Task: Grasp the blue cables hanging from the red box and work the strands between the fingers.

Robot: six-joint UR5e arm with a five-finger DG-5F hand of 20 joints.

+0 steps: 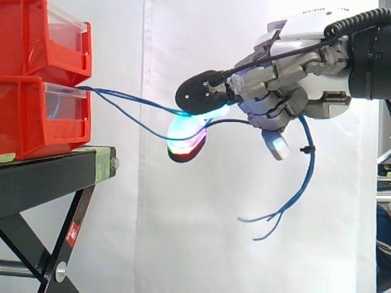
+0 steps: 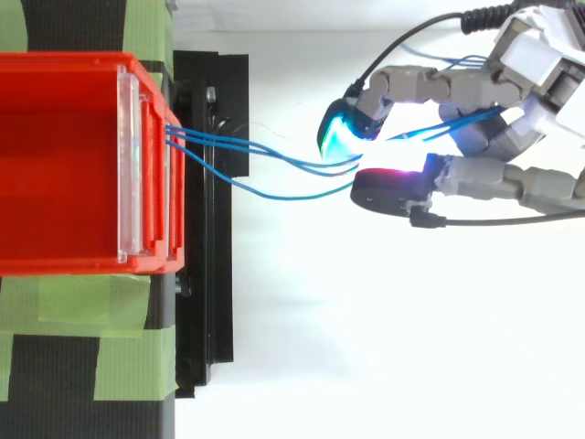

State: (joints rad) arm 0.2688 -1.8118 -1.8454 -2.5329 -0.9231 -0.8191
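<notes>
Backdrop: white curtain (image 1: 183, 244); red bins (image 1: 36, 116) on a black stand (image 1: 49, 177), well beyond the fingertips.
Hand (image 1: 287, 91): fingers curled, glowing pads (image 1: 186, 137) pinching the blue cables (image 2: 274, 196).
Blue cables: run from bin to pads, then through the hand.
Side view: loose ends dangle below the palm.
Top view: strands leave the bin's clear front together.

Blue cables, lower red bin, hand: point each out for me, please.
blue cables (image 2: 274, 154): top view, mid-span of the bundled strands.
lower red bin (image 1: 24, 116): side view, its red side wall.
hand (image 1: 287, 85): side view, grey knuckles behind the fingers pinching the cables.
</notes>
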